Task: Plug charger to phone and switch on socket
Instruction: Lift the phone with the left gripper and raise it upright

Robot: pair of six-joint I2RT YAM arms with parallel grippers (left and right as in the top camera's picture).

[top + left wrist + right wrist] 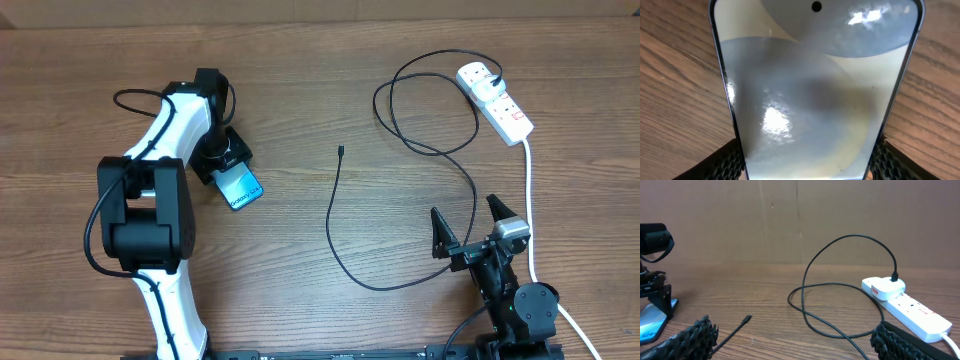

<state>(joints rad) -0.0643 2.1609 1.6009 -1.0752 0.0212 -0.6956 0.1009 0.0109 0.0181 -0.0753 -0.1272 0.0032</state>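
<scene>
The phone [241,188] lies on the wooden table at the left, its blue-teal screen up. My left gripper [226,160] is shut on its upper end; in the left wrist view the phone [815,85] fills the frame and both fingers [805,167] press its side edges. The charger cable [335,225] runs from the plug in the socket [497,100], loops, and ends in a loose connector tip [341,151] mid-table. My right gripper [468,235] is open and empty at the front right. In its view, its jaws [795,342] face the tip [747,317], the cable loops and the socket [907,307].
A thick white lead [528,200] runs from the socket down the right side past my right arm. A brown cardboard wall [800,220] stands behind the table. The left arm's black cable [135,97] loops at the far left.
</scene>
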